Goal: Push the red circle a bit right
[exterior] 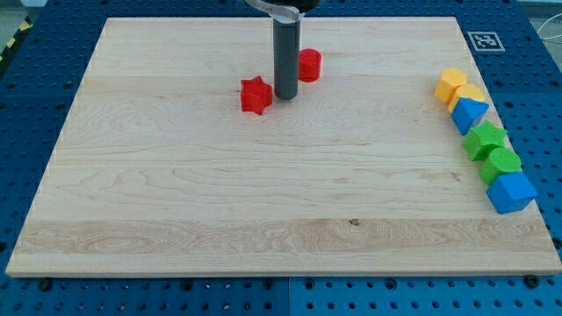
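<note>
Red circle point(309, 65): a short, bright red round block, lying flat on its base, upright and untilted. Sitting on the bench point(176, 202) close to the far edge, a little toward the right-hand corner of that edge from its midpoint, well apart from the near edge and from both side edges. Showing its round top face and curved side wall on the view's right; left portion being hidden behind the dark rod, so contact there impossible to judge.

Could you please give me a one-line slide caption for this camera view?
My tip rests between the red star and the red circle on the wooden board.
</note>
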